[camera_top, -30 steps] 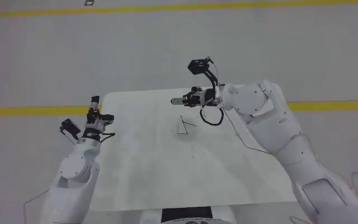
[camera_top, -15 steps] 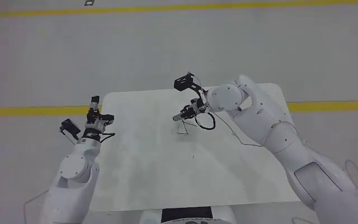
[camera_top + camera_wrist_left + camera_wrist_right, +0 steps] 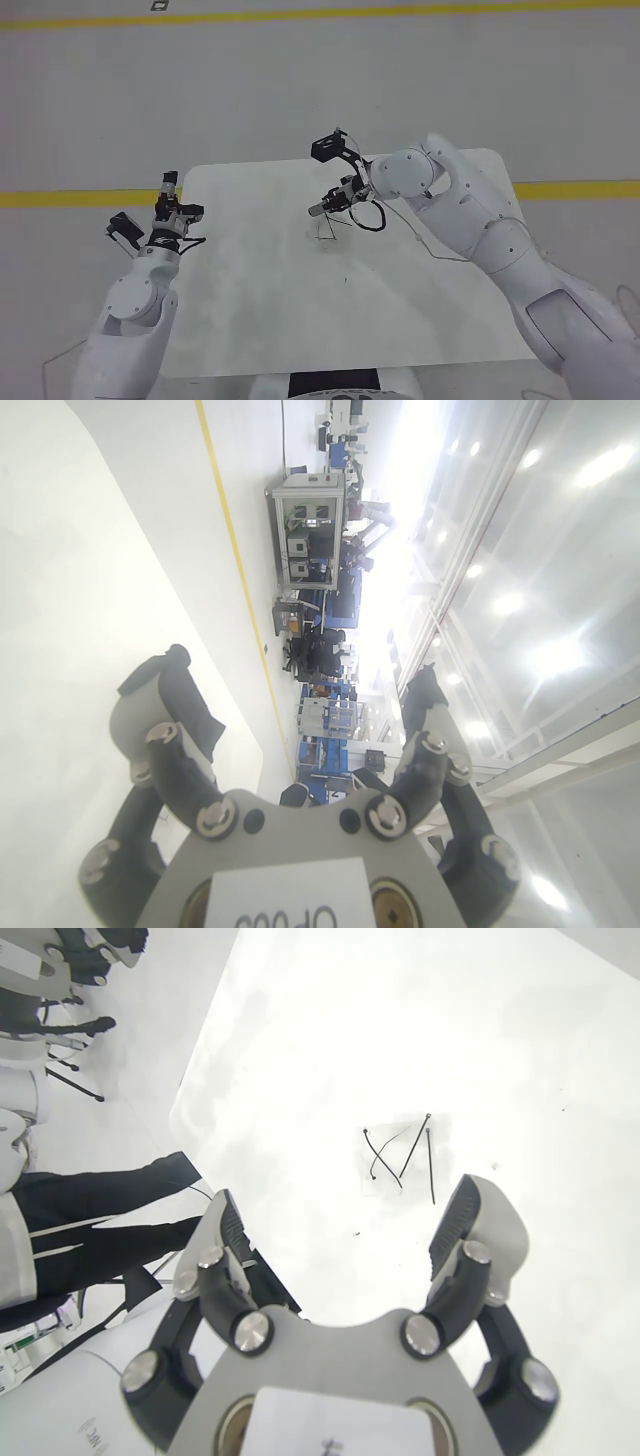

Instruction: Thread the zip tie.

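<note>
Thin black zip ties (image 3: pixel 415 1145) lie loosely crossed.

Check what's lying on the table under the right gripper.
Four black zip ties lie on the white table below the open right gripper: two crossed, two straight with their heads close together. The fingers cover none of them.

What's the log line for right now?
right pincer: open, near zip ties | left pincer: open, at left edge of table | zip ties: loose on table, ungrasped

Black plastic zip ties (image 3: pixel 414 1146) lie on a smooth matt table (image 3: pixel 350 1028).
</note>
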Robot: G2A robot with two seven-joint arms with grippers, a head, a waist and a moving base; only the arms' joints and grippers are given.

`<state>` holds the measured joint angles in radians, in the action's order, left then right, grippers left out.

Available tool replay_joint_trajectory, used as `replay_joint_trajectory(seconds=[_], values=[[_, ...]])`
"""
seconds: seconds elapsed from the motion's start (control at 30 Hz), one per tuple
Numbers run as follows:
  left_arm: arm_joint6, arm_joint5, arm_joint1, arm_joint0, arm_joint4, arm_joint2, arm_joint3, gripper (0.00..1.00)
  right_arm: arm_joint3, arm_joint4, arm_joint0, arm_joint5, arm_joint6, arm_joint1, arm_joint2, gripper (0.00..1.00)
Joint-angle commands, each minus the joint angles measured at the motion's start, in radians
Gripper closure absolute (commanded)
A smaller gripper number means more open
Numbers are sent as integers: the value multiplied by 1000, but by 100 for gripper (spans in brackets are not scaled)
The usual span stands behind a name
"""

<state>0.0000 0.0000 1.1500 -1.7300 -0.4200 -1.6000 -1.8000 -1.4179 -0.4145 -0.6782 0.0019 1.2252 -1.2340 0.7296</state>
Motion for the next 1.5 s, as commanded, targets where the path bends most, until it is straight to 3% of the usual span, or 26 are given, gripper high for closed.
replay_joint_trajectory(seconds=[0.0, 0.57, 0.63, 0.73, 1.0, 1.07, 1.37, 1.47], values=[[0, 0, 0, 0, 0, 0, 0, 0, 0, 0, 0, 0, 0, 0, 0, 0], [0, 0, 0, 0, 0, 0, 0, 0, 4, -6, -6, 11, -3, -1, -7, 0], [0, 0, 0, 0, 0, 0, 0, 0, -1, -4, -21, 55, -29, -11, -35, 0], [0, 0, 0, 0, 0, 0, 0, 0, 39, -39, 5, 130, 2, -36, -102, 0], [0, 0, 0, 0, 0, 0, 0, 0, 158, -41, 54, 237, -51, -114, -224, 0], [0, 0, 0, 0, 0, 0, 0, 0, 189, -97, 74, 253, -66, -131, -259, 0], [0, 0, 0, 0, 0, 0, 0, 0, 190, -100, 70, 250, -70, -131, -262, 0], [0, 0, 0, 0, 0, 0, 0, 0, 210, -113, 54, 239, -96, -144, -285, 0]])
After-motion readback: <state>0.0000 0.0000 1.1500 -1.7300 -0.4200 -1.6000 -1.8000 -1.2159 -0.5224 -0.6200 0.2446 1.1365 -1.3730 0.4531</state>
